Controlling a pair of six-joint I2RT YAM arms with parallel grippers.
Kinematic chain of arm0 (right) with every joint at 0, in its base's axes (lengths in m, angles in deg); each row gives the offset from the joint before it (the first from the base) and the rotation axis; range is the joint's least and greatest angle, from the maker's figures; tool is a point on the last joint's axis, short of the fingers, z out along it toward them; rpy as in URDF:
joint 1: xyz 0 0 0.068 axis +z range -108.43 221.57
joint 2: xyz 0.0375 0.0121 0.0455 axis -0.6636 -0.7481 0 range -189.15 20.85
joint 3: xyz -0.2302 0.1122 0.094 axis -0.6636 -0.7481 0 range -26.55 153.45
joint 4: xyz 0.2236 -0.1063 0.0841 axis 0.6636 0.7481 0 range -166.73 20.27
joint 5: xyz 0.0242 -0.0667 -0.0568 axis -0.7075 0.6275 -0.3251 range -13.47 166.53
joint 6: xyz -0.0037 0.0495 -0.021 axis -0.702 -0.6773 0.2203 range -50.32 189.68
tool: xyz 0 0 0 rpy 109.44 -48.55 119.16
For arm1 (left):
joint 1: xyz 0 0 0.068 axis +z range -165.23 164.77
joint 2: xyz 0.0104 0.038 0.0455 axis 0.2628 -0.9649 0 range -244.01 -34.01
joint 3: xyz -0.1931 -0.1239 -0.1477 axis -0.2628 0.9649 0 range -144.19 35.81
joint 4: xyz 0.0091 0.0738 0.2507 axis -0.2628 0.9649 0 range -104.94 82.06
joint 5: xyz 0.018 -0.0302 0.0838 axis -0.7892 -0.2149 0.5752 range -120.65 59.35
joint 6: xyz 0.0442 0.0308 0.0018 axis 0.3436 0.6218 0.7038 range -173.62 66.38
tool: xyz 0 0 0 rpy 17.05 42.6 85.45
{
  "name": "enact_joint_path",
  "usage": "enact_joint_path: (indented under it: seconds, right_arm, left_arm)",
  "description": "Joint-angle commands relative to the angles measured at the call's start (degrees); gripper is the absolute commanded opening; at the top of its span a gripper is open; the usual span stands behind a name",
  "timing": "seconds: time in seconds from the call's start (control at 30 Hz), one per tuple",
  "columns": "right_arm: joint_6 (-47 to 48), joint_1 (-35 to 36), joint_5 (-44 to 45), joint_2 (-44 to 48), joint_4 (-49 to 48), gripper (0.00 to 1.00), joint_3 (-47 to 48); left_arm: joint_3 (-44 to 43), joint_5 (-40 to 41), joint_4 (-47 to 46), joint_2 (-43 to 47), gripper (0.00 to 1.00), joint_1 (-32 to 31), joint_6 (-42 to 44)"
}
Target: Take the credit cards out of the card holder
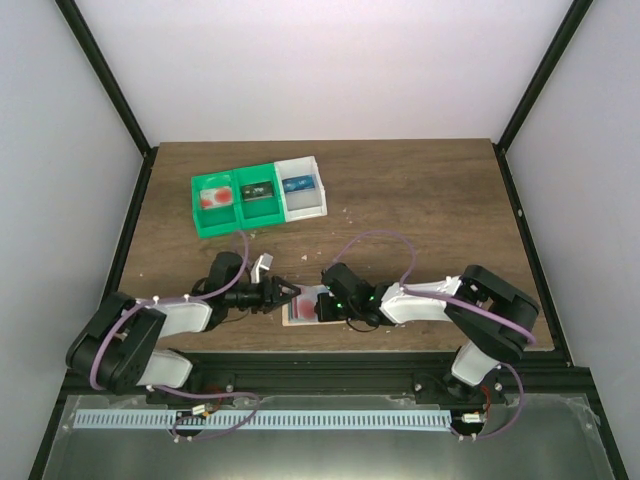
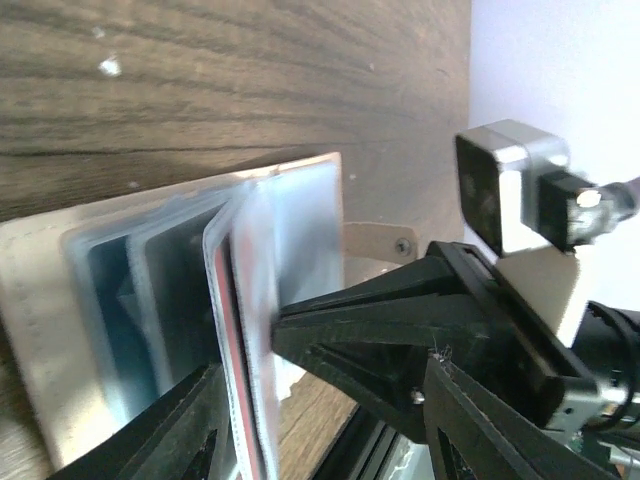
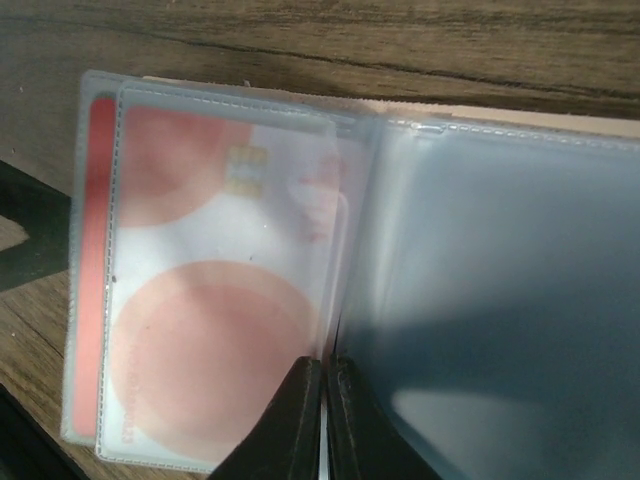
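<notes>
**Open card holder between two claws.** My right claw (image 3: pixel 322 375) is pinching narrow. Its two fingers are nearly meeting on a thin edge among the clear sleeves (image 3: pixel 480 250) of the card holder (image 2: pixel 30 330). I cannot tell which leaf that edge belongs to. The holder is lying open on the table (image 1: pixel 420 200), directly between my two claws.

Just left of the pinch, a red and white card (image 3: pixel 215 300) is sitting inside a sleeve (its gold chip is showing through the plastic). A second red card (image 3: pixel 88 230) is peeking out behind it, on the side farther from my fingers.

My left claw (image 1: pixel 283 294) is standing wide, facing the right claw across the holder and gripping nothing. One of its fingers (image 2: pixel 170 430) is lying just beside the raised leaf that is showing a red card edge; I cannot tell whether it is touching. The other finger is standing well off to the opposite side.

Well beyond both claws, off to the left claw's side, a green tray (image 1: pixel 215 230) is holding a reddish card (image 1: pixel 212 196) and a dark card (image 1: pixel 257 190) in separate compartments. A white tray (image 1: pixel 306 210) touching it is holding a blue card (image 1: pixel 297 185).
</notes>
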Motion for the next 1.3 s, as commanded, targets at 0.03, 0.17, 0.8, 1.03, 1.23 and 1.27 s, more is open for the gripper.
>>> enact_joint_path:
  seconds: [0.03, 0.17, 0.8, 1.03, 1.23, 1.27]
  right_arm:
    - [-0.90, -0.37, -0.20, -1.21, 0.00, 0.05, -1.52]
    - [-0.95, -0.44, -0.19, -0.95, -0.03, 0.05, -1.55]
    - [-0.84, -0.55, -0.35, -0.98, -0.31, 0.05, -1.61]
    - [-0.99, -0.61, -0.37, -1.02, -0.34, 0.05, -1.63]
    - [-0.92, -0.61, -0.37, -1.22, -0.41, 0.05, -1.74]
    - [-0.98, -0.64, -0.37, -1.28, -0.43, 0.05, -1.70]
  left_arm:
    - [-2.82, 2.18, 4.04, 4.74, 0.59, -1.51, 0.25]
    - [-3.53, 2.66, 5.48, 7.34, 0.61, -2.01, -0.53]
    - [-1.87, 0.40, -2.91, 0.58, 0.63, -2.71, -2.74]
    - [-1.59, 0.94, -4.79, -2.43, 0.63, -2.91, -2.97]
    - [-1.92, -0.18, -5.84, -2.80, 0.63, -2.95, -3.76]
    - [-1.98, -0.07, -5.53, -2.12, 0.63, -2.99, -3.88]
